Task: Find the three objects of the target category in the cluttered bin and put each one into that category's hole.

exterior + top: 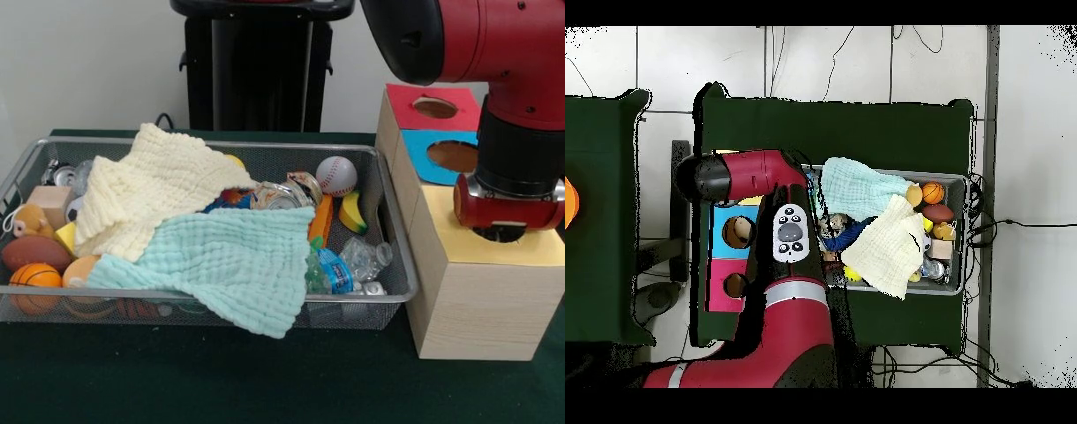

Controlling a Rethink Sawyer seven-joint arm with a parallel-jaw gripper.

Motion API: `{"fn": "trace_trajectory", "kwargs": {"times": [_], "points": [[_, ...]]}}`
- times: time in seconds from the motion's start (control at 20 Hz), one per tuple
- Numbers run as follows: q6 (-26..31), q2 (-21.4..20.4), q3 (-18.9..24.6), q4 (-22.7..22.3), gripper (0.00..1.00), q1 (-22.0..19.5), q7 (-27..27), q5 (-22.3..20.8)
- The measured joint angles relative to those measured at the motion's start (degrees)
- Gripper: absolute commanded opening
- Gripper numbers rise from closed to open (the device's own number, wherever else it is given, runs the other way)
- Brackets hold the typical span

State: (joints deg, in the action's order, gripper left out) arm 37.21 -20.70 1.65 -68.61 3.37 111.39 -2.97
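The wire mesh bin (212,299) stands on the dark green table; it also shows in the overhead view (960,180). A cream waffle cloth (150,190) and a mint waffle cloth (229,261) cover much of its clutter. I see no dotted white fabric piece in either view. The yellow-faced wood box (477,291) stands right of the bin. The red arm's wrist (509,208) sits straight above its hole, which is mostly covered. The gripper (499,233) shows only as a dark part at the hole's mouth. In the overhead view the arm (755,175) hides the yellow face.
Behind the yellow box stand the blue-faced box (450,155) and the red-faced box (433,106), each with a hole. The bin holds a baseball (336,175), a banana (353,212), a basketball (35,278), a football (35,252), a crushed bottle (335,269) and a wood block (48,201).
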Motion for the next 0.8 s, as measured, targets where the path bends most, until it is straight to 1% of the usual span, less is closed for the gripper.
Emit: {"fn": "trace_trajectory", "kwargs": {"times": [0.1, 0.25, 0.4, 0.5, 0.6, 0.65, 0.8], "points": [[0.0, -0.4, 0.0, -0.6, 0.0, 0.0, 0.0, 0.0], [1.6, -2.7, 0.0, -2.7, 0.0, 0.0, 0.0, 0.1], [4.9, -5.2, 0.0, -4.0, 0.0, 0.0, 0.0, 0.5], [8.0, -7.3, 0.0, -4.5, 0.0, 0.0, 0.0, 1.0], [10.1, -8.5, 0.0, -4.6, 0.0, 0.0, 0.0, 1.3], [13.2, -10.5, 0.0, -4.6, 0.0, -0.1, 0.0, 2.0], [16.4, -12.8, -0.1, -4.6, 0.0, -0.1, 0.0, 3.0]]}}
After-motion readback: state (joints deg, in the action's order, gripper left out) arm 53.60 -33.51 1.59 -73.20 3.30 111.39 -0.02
